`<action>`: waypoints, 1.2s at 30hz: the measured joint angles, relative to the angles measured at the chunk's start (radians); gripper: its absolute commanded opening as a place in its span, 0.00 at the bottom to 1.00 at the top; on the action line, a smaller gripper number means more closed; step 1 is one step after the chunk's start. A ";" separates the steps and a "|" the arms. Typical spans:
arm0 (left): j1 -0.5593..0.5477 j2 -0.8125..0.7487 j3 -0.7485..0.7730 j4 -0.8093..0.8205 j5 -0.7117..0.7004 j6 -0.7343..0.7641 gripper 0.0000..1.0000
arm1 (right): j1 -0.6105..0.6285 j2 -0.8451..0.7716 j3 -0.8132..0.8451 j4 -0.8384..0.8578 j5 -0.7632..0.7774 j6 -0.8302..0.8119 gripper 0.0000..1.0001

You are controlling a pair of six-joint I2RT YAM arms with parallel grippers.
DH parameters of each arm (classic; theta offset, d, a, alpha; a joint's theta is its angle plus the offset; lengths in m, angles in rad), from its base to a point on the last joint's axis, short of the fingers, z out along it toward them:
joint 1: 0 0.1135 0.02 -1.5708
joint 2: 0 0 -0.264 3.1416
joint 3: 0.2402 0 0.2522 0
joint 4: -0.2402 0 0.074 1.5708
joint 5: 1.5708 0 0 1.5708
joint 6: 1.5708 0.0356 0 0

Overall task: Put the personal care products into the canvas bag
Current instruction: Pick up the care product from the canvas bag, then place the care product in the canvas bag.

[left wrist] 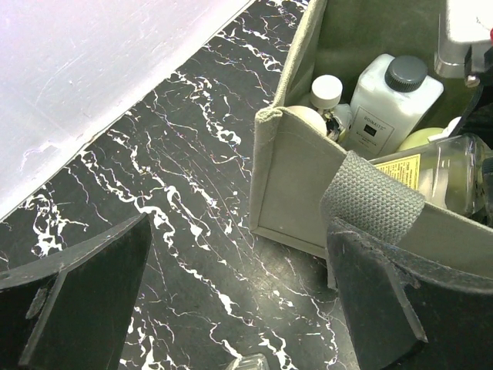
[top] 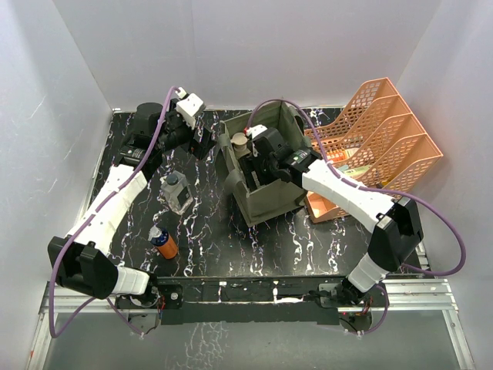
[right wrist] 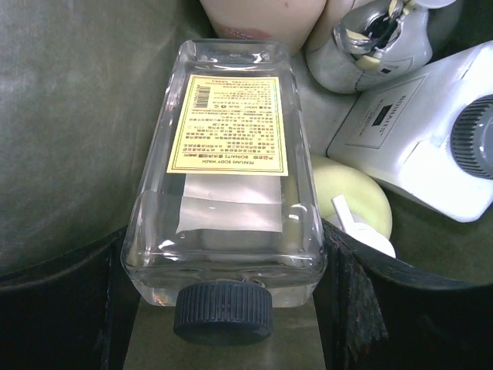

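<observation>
Right wrist view: the clear body-wash bottle (right wrist: pixel 227 154) is being clamped by the right claw (right wrist: pixel 227 254) inside the canvas bag (right wrist: pixel 69 116), seemingly for slotting beside the white bottle (right wrist: pixel 416 146); the left claw (left wrist: pixel 239 231) is being held wide open, empty.

Your right wrist view cuts the tan bottle (right wrist: pixel 262 15) at the top and the white bottle (right wrist: pixel 416 146) at the right; print on the clear bottle (right wrist: pixel 223 208) is unreadably small
</observation>
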 measured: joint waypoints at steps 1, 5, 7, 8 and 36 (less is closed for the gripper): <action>0.000 0.000 0.000 0.000 0.000 0.000 0.94 | -0.002 0.000 0.003 0.000 0.000 0.000 0.08; 0.000 0.000 0.000 0.000 0.002 0.001 0.94 | -0.009 0.000 0.026 -0.007 -0.002 -0.003 0.08; 0.000 0.000 0.000 0.000 0.006 0.003 0.94 | -0.017 0.001 0.046 -0.015 -0.004 -0.005 0.08; 0.000 0.000 0.000 0.000 0.009 0.004 0.94 | -0.021 0.002 0.057 -0.019 -0.004 -0.006 0.08; 0.000 -0.005 0.000 0.006 0.038 0.011 0.94 | -0.083 0.230 0.302 -0.036 -0.043 -0.003 0.08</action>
